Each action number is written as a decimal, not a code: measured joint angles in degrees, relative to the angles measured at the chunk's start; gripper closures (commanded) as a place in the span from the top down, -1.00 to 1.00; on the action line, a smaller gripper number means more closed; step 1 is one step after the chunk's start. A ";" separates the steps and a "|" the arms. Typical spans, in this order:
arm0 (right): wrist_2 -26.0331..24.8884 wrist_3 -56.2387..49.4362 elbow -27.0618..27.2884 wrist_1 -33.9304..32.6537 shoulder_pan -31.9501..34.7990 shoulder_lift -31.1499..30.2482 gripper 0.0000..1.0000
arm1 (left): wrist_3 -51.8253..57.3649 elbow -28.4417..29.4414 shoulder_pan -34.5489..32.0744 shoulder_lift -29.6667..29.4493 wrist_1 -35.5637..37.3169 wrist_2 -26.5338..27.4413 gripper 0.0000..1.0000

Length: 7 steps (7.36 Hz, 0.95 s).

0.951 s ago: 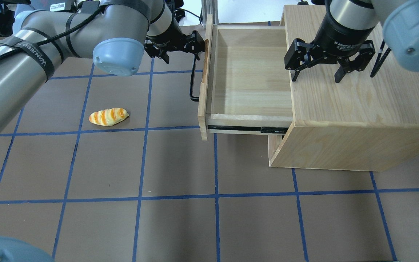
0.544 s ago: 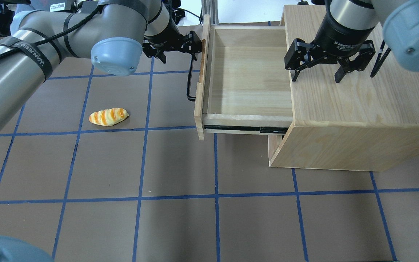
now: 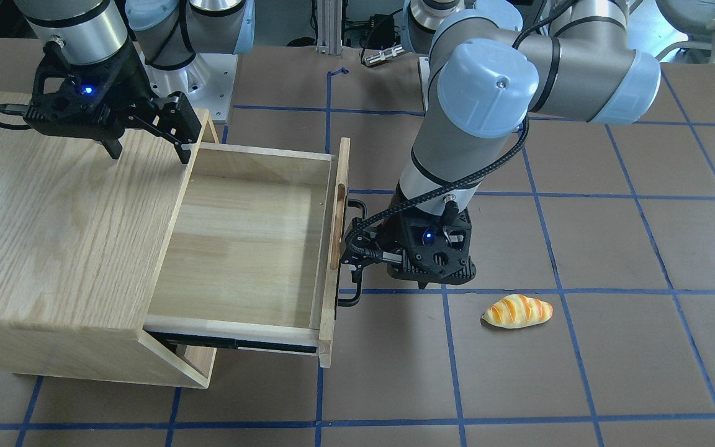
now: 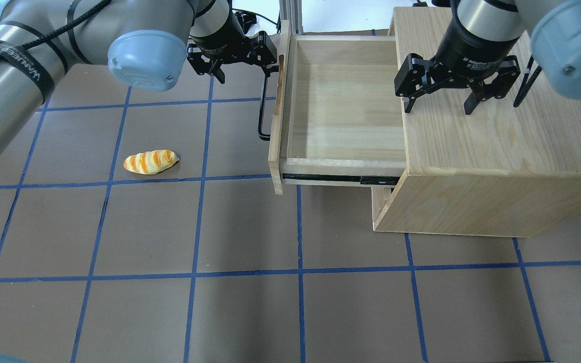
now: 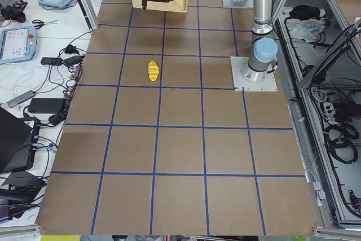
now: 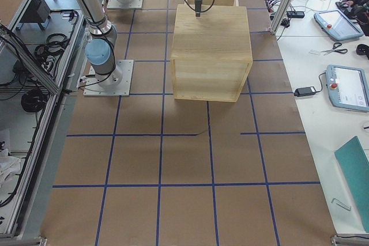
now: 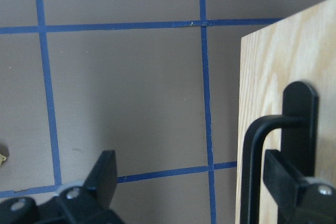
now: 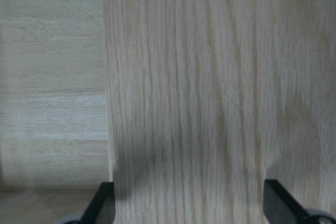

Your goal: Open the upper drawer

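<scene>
At cabinet (image 4: pixel 497 141) | upper drawer (image 4: pixel 341 106) front faces robot's left | handle (image 4: pixel 260 118) fore-aft

The upper drawer (image 3: pixel 239 248) stands pulled out (left gripper (image 3: pixel 350 256) beside its handle (image 3: pixel 361 211)).

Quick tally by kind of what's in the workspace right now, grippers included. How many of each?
1 cabinet
1 upper drawer, pulled out
1 bread roll
2 grippers: left gripper and right gripper, both open
Total: 5
</scene>
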 measured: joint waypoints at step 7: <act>0.01 0.00 0.00 0.00 0.00 0.00 1.00 | 16.47 4.39 11.74 5.93 -14.97 3.53 1.00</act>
